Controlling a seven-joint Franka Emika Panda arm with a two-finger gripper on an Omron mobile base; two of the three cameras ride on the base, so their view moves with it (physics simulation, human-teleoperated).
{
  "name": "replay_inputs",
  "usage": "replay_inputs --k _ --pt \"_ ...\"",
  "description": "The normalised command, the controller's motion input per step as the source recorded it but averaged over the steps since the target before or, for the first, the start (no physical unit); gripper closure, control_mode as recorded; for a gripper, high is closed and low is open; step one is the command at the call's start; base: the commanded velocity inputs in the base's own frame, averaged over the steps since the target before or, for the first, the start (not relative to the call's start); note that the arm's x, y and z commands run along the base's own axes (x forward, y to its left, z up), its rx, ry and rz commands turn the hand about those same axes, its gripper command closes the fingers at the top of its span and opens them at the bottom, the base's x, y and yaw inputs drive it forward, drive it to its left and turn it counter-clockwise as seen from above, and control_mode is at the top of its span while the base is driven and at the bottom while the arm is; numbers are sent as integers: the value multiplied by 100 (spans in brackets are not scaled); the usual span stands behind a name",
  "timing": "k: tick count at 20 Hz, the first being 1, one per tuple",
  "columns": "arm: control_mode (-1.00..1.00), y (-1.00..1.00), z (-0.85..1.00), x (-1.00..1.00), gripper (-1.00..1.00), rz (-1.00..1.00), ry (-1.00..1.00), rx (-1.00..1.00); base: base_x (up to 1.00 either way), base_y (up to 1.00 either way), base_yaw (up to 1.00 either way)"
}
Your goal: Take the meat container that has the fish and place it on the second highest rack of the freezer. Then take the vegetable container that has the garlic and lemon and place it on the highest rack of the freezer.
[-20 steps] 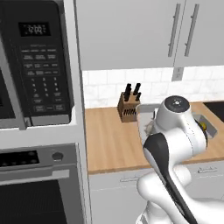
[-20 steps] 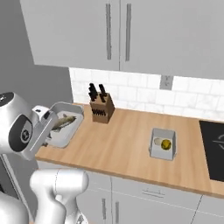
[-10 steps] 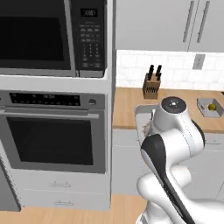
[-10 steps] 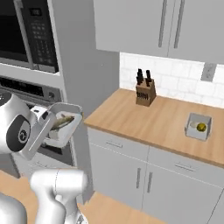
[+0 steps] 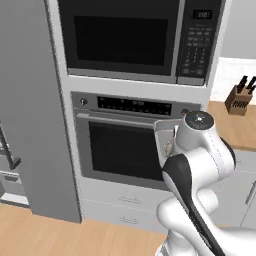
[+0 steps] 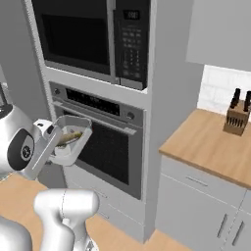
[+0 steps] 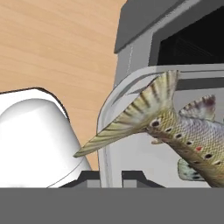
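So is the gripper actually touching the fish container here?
Touching: in the hand view the fingertips close on the container rim, fish inside.

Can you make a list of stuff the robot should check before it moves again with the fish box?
1. Tool pinched on the fish box's rim: ok, the fingers are shut on the near edge.
2. Fish inside the box: ok, though its tail sticks up past the rim.
3. Box held level: ok, roughly level in the right base view.
4. Box away from the oven: cannot tell, it looks close in front of the oven door.
5. Freezer door open: cannot tell.
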Motion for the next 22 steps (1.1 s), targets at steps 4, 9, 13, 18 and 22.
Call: replay_inputs --k 4,9,13,18,22 --pt "100 0 0 0 100 0 0 0 9 100 29" --pt "100 0 0 0 100 0 0 0 32 100 29" --pt "100 0 0 0 100 0 0 0 74 91 26" --pt "100 0 0 0 100 0 0 0 62 70 20" --pt "100 0 0 0 100 0 0 0 60 55 16"
